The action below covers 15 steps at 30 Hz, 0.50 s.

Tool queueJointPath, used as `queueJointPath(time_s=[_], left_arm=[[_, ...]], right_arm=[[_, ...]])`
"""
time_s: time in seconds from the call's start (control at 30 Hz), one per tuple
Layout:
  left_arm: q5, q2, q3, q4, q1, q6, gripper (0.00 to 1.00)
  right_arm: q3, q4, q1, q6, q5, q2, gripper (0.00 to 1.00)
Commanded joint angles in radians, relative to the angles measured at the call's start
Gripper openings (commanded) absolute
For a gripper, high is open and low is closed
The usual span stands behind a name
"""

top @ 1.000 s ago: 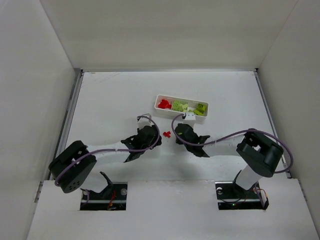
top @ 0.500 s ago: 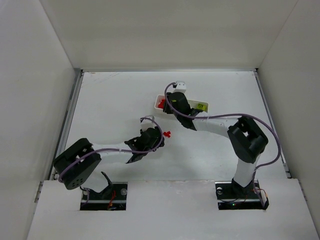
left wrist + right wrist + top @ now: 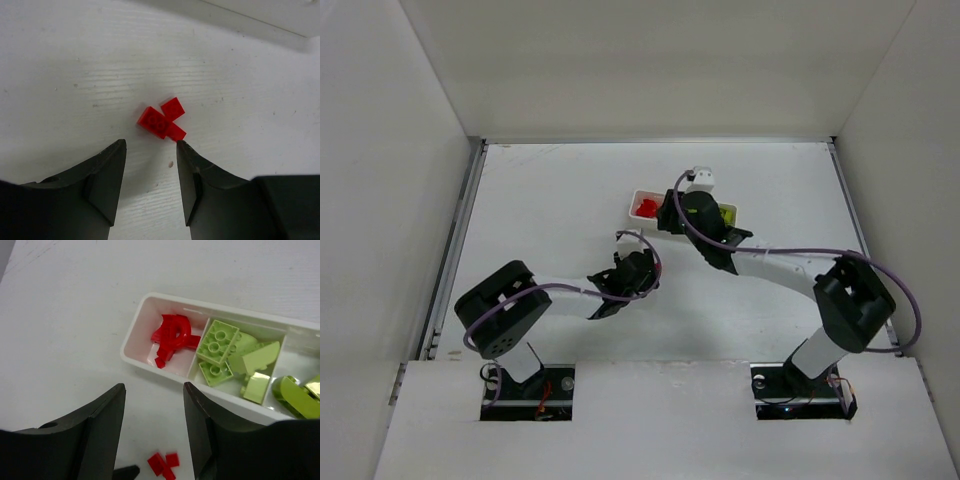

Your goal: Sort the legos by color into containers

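The containers are three compartments of one white tray (image 3: 633,205) (image 3: 150,366). Its left compartment holds red legos (image 3: 172,335) (image 3: 645,207), the middle one yellow-green legos (image 3: 225,350), and the right one more yellow-green ones (image 3: 300,400) (image 3: 727,213). My right gripper (image 3: 153,387) (image 3: 675,215) hangs open and empty above the tray's near left part. A small cluster of loose red legos (image 3: 162,121) (image 3: 165,463) lies on the table. My left gripper (image 3: 150,145) (image 3: 642,268) stands open just short of it, the right fingertip almost at the cluster. In the top view the left gripper hides that cluster.
White walls close the table on the left, back and right. The right arm (image 3: 770,265) stretches from its base across to the tray, covering the tray's middle in the top view. The left arm (image 3: 560,295) lies low along the table.
My right gripper rose from the table beside the loose red legos, swung over the tray and opened. My left gripper slid right, up to the red cluster.
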Motion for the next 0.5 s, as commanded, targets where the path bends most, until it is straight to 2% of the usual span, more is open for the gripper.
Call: queueJointPath(time_s=[0.0,0.23,0.47], left_arm=[[-0.017,0.039,0.047,-0.005,-0.007,0.054,0.42],[-0.063,0.090,0.088,-0.035,-0.016,0.107,0.38],[-0.092,0.157,0.120,-0.066,-0.025,0.158,0.35]], right_arm=[[-0.088,0.059,0.014,0.028,0.015,-0.092,0.56],[-0.282,0.089,0.014,0.089,0.021,-0.267,0.56],[-0.392,0.093,0.009,0.119,0.022,-0.375,0.56]])
